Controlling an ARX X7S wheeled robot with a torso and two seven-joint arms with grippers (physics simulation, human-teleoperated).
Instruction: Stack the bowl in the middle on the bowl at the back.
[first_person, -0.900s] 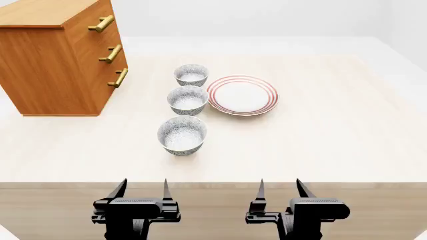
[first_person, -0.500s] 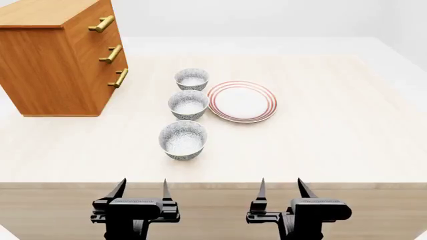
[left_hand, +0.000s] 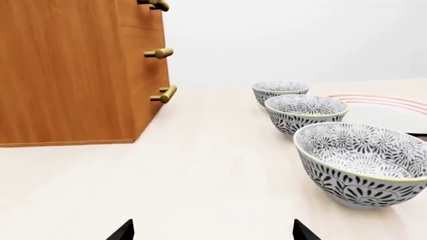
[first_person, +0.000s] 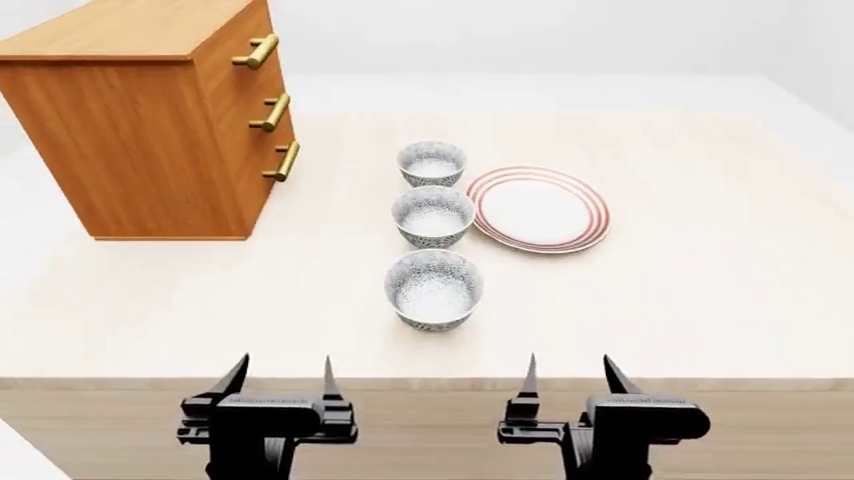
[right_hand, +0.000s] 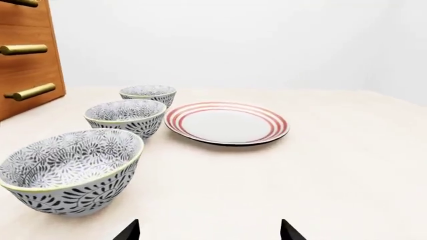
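Three look-alike speckled bowls stand in a row running away from me. The bowl in the middle (first_person: 433, 215) (left_hand: 305, 114) (right_hand: 125, 116) sits upright between the bowl at the back (first_person: 433, 162) (left_hand: 280, 93) (right_hand: 148, 95) and the nearest bowl (first_person: 434, 290) (left_hand: 363, 164) (right_hand: 70, 170). All are apart from one another. My left gripper (first_person: 282, 375) (left_hand: 212, 231) hangs open below the table's front edge, left of the row. Off to the right at the same height, my right gripper (first_person: 573, 374) (right_hand: 209, 231) is open too. Neither holds anything.
A red-ringed plate (first_person: 539, 208) (right_hand: 227, 122) (left_hand: 383, 106) lies right of the middle and back bowls. A wooden drawer cabinet (first_person: 158, 115) (left_hand: 67, 70) with brass handles stands at the back left. The pale table (first_person: 694, 300) ends at a wooden front edge just beyond my grippers.
The head view has shifted: the bowls, plate and cabinet now appear further right and slightly lower. Both grippers stay open in the same place.
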